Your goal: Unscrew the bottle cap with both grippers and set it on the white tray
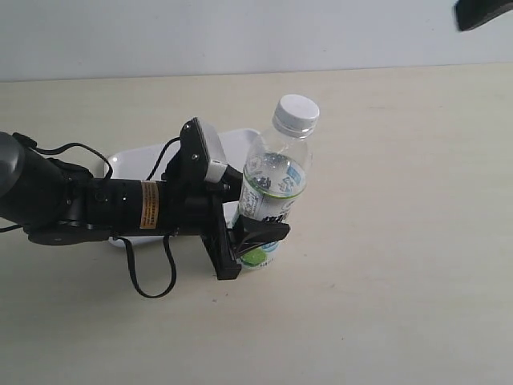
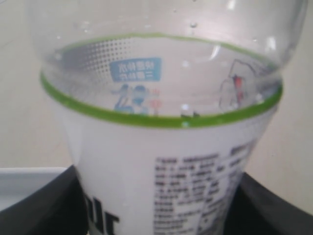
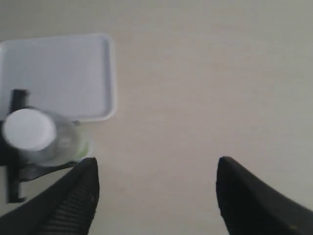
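In the right wrist view alone, the right gripper [image 3: 156,165] gapes.

You're at a robot test bench, lab-like rather than homely — bare pale tabletop [image 1: 385,305], blank white wall [image 1: 240,32] behind, black cabled robot arm [image 1: 88,204] over it, a bottle [image 1: 276,172] and white tray [image 1: 132,159] set out.

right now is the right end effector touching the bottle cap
Apart. The right wrist view shows the right end effector open, with the bottle cap well outside its fingers.
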Controlling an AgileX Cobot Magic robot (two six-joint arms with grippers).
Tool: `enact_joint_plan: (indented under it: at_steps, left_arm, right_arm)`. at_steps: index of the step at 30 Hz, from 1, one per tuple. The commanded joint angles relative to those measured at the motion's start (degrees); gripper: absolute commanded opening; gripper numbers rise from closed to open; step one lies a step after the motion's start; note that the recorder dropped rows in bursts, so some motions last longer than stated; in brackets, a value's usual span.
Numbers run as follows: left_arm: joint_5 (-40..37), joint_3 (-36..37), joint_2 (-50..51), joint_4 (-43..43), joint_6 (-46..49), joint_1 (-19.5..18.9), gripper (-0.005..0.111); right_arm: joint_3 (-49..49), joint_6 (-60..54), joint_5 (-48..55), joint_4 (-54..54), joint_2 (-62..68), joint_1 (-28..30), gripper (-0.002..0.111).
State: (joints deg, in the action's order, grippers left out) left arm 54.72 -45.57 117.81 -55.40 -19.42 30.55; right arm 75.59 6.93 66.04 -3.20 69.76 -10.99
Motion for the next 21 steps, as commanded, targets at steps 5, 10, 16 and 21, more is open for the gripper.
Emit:
enact_joint_plan:
  at_steps: [5, 10, 16, 21]
  left_arm:
    - [1.8, 0.1, -0.4, -0.1, -0.2, -0.1, 0.0]
    - [1.8, 0.1, -0.4, -0.1, -0.2, -0.1, 0.0]
    - [1.8, 0.1, -0.4, -0.1, -0.1, -0.1, 0.0]
    - [1.8, 0.1, -0.4, 0.0, -0.1, -0.1, 0.0]
  right_arm:
    - [-0.7, -12.5, -1.4, -20.9, 13.6, 1.6, 0.065]
    - [1.0, -19.3, -1.3, -28.8, 17.2, 1.6, 0.07]
    - [2.5, -21.1, 0.8, -29.0, 19.3, 0.7, 0.07]
    - [2.7, -22.1, -1.3, -29.0, 19.3, -1.7, 0.07]
